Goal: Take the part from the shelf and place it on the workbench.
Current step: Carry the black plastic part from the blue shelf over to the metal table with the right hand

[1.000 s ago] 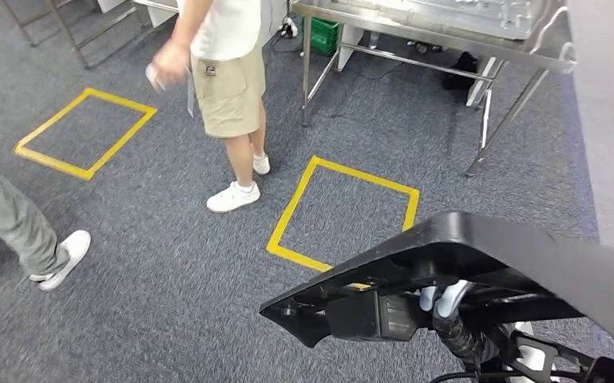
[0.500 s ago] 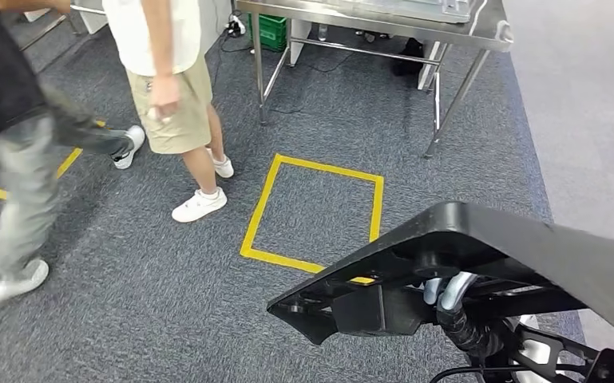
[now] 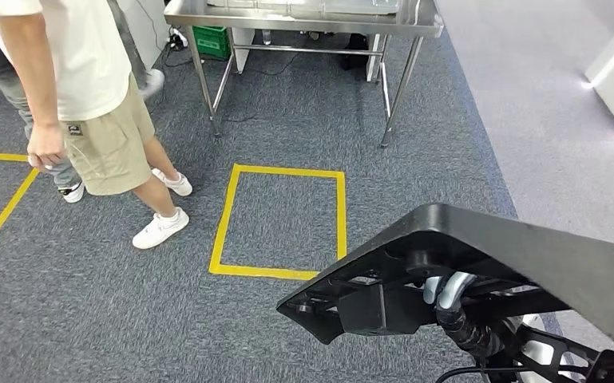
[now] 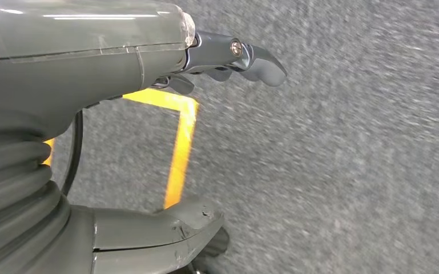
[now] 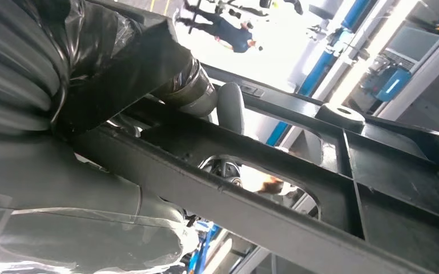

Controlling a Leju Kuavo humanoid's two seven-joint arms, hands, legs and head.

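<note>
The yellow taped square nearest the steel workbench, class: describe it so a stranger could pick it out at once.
Start at the long stainless-steel workbench at the far end of the grey carpet. On the floor just before its legs lies a complete yellow tape square, in front of the flat black plastic part. Unlike the yellow tape outline behind the person in khaki shorts, all four sides show.

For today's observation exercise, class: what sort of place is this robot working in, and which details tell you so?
Probably a factory-style test or training floor. Yellow tape rectangles mark positions on the grey carpet, a stainless steel workbench stands ahead, and the right hand carries a large black moulded part.
</note>
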